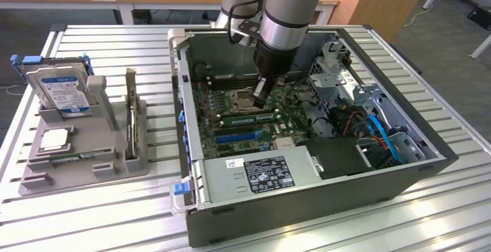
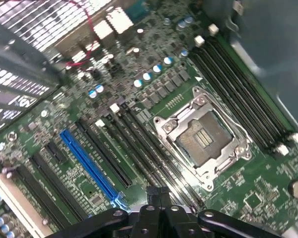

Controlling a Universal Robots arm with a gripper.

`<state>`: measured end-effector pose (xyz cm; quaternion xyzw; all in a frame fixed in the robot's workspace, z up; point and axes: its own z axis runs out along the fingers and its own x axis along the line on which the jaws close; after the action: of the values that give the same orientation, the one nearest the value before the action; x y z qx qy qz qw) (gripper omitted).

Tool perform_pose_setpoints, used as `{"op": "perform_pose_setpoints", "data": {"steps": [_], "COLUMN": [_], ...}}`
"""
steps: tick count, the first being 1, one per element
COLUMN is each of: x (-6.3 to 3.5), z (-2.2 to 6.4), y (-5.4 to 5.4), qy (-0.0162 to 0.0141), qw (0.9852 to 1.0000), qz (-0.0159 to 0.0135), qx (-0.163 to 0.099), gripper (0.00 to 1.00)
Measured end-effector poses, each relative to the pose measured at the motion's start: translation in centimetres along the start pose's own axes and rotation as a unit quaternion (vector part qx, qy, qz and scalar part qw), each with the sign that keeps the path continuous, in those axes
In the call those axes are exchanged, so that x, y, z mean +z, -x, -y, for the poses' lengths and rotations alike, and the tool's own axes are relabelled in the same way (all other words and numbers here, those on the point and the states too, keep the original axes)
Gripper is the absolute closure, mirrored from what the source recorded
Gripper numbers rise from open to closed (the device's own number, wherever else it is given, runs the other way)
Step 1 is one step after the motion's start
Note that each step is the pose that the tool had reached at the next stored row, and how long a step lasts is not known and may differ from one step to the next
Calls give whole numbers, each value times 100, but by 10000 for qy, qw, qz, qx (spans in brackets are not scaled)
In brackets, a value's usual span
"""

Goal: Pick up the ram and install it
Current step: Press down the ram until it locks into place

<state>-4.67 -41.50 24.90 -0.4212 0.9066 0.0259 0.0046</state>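
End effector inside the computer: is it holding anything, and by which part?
Nothing visible: the end effector is shut, its tip empty, over the memory slots.

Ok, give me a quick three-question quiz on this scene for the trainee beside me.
1. True or false: the CPU socket is empty.
2. The hard drive sits: A) in the grey holder outside the case; B) inside the case; C) in the fingers.
3. Fill in: the gripper hangs over the ___.

Key: 1 true. 2 A. 3 motherboard.
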Motion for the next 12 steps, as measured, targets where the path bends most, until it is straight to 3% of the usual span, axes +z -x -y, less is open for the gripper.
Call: {"op": "perform_pose_setpoints", "data": {"steps": [6, 12], "x": [3, 7], "z": [0, 0], "y": [0, 0], "qy": [-15, -30], "qw": [9988, 9950], "qz": [20, 43], "qx": [483, 993], "gripper": [89, 89]}}
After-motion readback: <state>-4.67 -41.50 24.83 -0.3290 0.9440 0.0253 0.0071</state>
